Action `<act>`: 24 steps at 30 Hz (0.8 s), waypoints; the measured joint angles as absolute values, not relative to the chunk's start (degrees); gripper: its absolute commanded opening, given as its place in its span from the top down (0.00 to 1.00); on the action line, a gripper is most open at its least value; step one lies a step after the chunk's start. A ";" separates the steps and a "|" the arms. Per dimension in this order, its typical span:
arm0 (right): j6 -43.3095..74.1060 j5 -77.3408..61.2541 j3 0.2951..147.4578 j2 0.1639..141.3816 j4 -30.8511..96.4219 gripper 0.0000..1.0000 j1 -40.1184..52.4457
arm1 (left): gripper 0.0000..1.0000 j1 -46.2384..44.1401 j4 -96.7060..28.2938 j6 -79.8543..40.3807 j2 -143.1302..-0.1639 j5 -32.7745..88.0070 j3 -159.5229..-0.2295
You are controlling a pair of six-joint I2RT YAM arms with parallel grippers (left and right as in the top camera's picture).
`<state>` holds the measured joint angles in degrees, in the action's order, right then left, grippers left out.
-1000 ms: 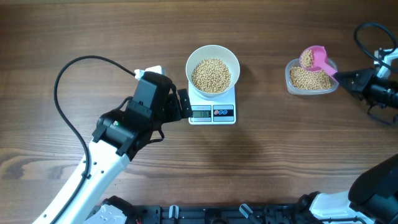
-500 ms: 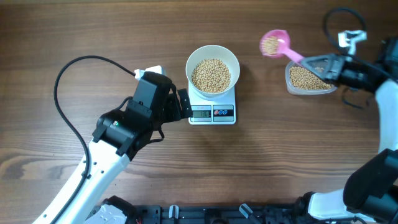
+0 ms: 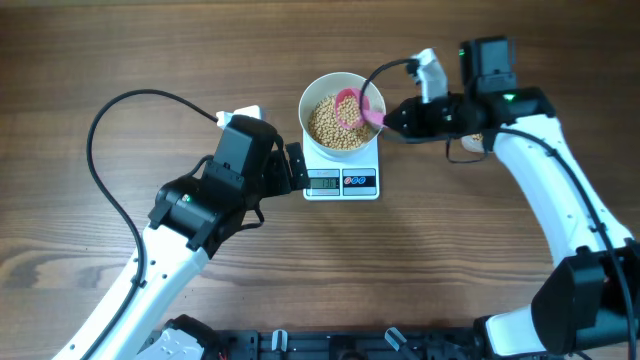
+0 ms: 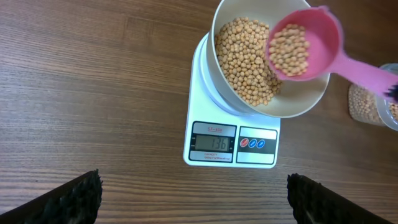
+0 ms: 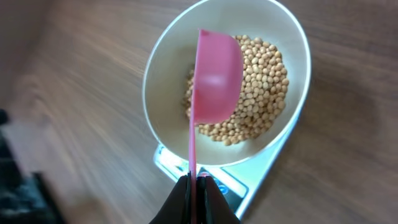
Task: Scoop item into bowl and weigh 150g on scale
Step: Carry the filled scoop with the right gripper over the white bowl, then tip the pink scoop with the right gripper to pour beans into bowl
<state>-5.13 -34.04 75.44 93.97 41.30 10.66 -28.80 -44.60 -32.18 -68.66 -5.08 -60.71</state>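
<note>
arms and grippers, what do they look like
Both arms have white tubular links and boxy black joint housings, each with a small green light. A long black cable loops off the left arm; a thinner one runs along the right arm. The left gripper has black, rough-textured fingers; the right gripper is black and narrow.

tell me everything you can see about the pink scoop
The pink scoop looks like smooth plastic: a round cup on a long, thin handle. The cup carries a small heap of beans and hangs over the white bowl, open side up. Whether it touches the rim is unclear. The right tool is shut on the far end of the handle, which appears edge-on in that wrist's view.
</note>
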 measured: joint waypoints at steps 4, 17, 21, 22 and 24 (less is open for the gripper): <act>-7.44 -26.26 75.44 93.97 37.08 0.95 14.52 | 0.00 -28.80 -44.60 -32.18 -68.66 -5.08 -60.71; -15.84 -20.51 75.44 93.97 34.54 0.96 16.08 | 0.00 -28.80 -44.60 -32.18 -68.66 -5.08 -60.71; -18.83 -20.45 75.44 93.95 34.57 0.96 16.49 | 0.00 -28.80 -44.60 -32.18 -68.66 -5.08 -60.71; -19.49 -20.40 75.44 93.91 34.59 0.96 16.78 | 0.00 -28.80 -44.60 -32.18 -68.66 -5.08 -60.71; -20.21 -20.27 75.44 93.62 34.59 0.96 17.82 | 0.00 -28.80 -44.60 -32.18 -68.66 -5.08 -60.71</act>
<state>-20.21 -20.27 75.44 93.62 34.59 17.82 -28.80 -44.60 -32.18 -68.66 -5.08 -60.71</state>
